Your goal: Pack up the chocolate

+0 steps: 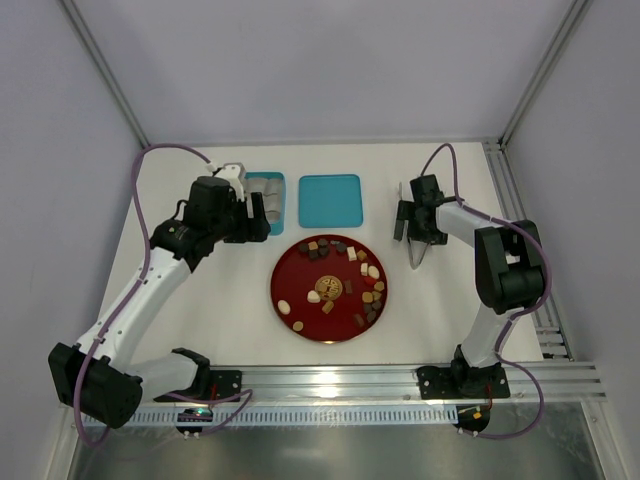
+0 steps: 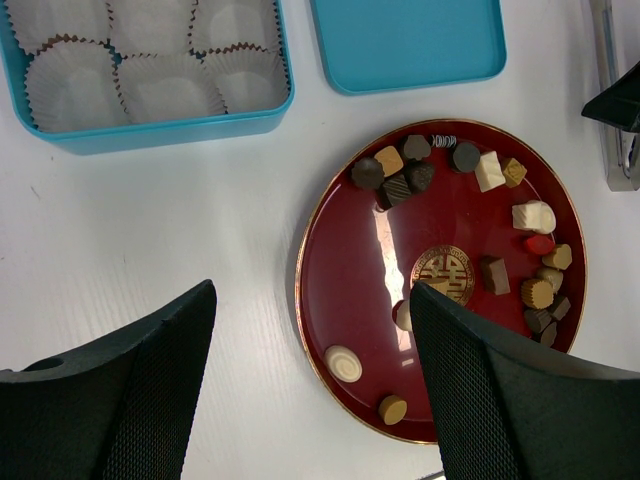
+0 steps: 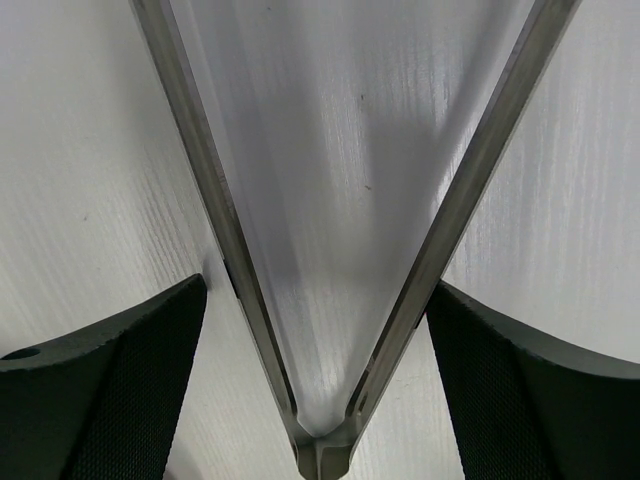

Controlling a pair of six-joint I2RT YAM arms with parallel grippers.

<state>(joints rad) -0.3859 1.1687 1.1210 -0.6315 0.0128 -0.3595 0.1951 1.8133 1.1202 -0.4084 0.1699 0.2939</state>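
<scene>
Top view first: the round red plate [image 1: 298, 275] sits mid-table on the white table [image 1: 230, 320]. Every bite-size piece of chocolate [image 2: 398, 188] I can see is on it, in dark brown, tan, creamy white and red. Most pieces run along the plate's rim from 11 o'clock round to 5. A couple lie just beside the gold emblem [image 2: 444, 275], at its 7 o'clock. A white round one lies alone at 8 and a tan one at 7.

At 11 o'clock from the plate is the blue rectangular tin [image 2: 150, 132], lined with white pleated paper cups [image 2: 165, 90]. At 12 o'clock lies the flat blue lid [image 2: 405, 40], close beside the tin and apart from it.

The left gripper [image 2: 310, 300] hangs over the tin's near end in the top view, its jaws spread wide with nothing between them. Its own camera looks down past the fingers onto the plate's left rim and bare table.

Over to 2 o'clock of the plate: the metal tongs [image 3: 200, 200] lie on the table, arms splayed in a V. The right gripper [image 3: 318, 290] is low over them, jaws wide, one finger outside each arm near the hinge. The fingertips sit right against the arms, but whether they touch, I cannot tell. The tongs are not squeezed together.
</scene>
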